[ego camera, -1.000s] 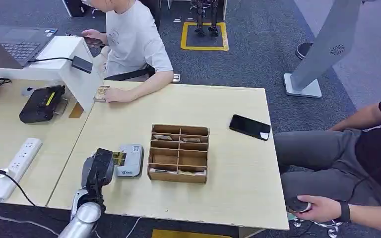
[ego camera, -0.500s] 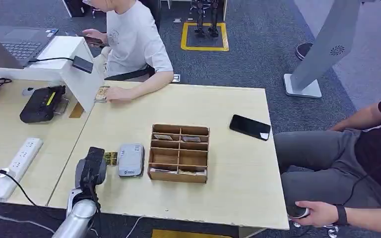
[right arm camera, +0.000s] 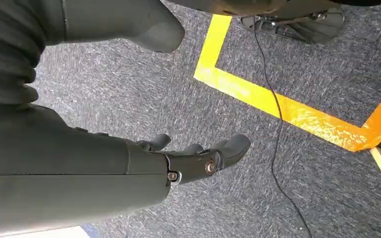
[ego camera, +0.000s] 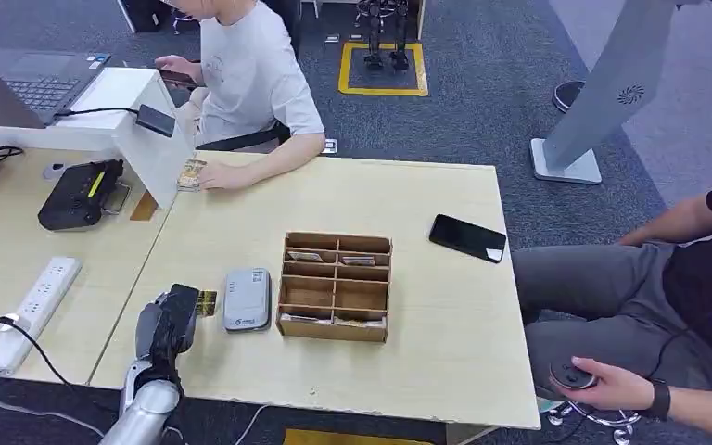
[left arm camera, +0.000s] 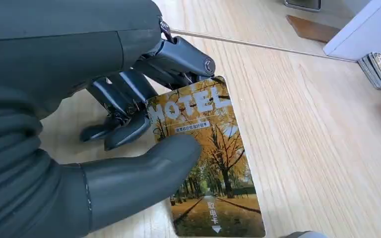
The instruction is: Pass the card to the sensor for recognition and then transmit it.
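Left hand (ego camera: 174, 320) has pulled back off the sensor (ego camera: 247, 299), fingers (left arm camera: 129, 101) pinching the card (left arm camera: 211, 163). Scan looks done, handover's next.

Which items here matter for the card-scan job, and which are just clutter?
Job: card, held by the left hand; grey sensor; person's hand across the table.

Clutter: wooden organizer, phone, power strip, laptop, black device.
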`<move>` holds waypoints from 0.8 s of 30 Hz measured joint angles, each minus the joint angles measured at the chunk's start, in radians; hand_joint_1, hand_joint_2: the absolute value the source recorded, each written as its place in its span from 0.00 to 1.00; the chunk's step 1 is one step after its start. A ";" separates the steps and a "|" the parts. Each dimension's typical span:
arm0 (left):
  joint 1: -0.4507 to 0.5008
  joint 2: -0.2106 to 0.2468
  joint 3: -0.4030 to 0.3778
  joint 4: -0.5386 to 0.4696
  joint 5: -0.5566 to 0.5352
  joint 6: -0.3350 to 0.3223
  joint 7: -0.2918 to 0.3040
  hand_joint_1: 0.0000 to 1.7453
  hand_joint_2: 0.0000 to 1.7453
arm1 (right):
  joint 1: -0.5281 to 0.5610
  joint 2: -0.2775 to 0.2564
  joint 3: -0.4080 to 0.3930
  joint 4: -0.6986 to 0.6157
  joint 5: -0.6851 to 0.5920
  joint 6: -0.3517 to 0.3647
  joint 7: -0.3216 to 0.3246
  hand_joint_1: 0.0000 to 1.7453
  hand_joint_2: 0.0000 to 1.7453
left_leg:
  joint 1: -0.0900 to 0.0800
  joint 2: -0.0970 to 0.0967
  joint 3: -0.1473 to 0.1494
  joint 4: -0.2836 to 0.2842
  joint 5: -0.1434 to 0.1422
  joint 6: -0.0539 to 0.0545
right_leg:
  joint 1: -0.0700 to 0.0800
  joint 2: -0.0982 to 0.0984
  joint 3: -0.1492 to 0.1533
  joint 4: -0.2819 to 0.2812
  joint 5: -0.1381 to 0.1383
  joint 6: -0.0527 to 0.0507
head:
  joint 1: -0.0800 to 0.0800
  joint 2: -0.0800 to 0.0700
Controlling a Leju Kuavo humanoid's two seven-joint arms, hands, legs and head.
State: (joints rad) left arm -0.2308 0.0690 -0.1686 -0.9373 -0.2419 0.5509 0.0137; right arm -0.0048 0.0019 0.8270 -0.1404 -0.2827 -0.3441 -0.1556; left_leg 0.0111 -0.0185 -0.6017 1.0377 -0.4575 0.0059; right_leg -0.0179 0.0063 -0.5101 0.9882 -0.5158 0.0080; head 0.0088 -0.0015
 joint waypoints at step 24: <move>-0.032 0.063 0.057 -0.324 0.521 -0.140 -0.203 1.00 1.00 | 0.010 0.000 0.021 -0.005 0.023 -0.006 -0.002 0.00 1.00 | 0.001 -0.003 -0.003 0.001 0.003 0.003 | 0.001 -0.003 -0.003 0.001 0.001 0.001 | 0.000 0.000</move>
State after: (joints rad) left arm -0.2624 0.1316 -0.1113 -1.2608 0.2788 0.4113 -0.1889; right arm 0.0053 0.0015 0.8480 -0.1450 -0.2602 -0.3498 -0.1579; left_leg 0.0116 -0.0216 -0.6047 1.0391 -0.4547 0.0090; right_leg -0.0173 0.0033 -0.5136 0.9887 -0.5147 0.0089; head 0.0088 -0.0015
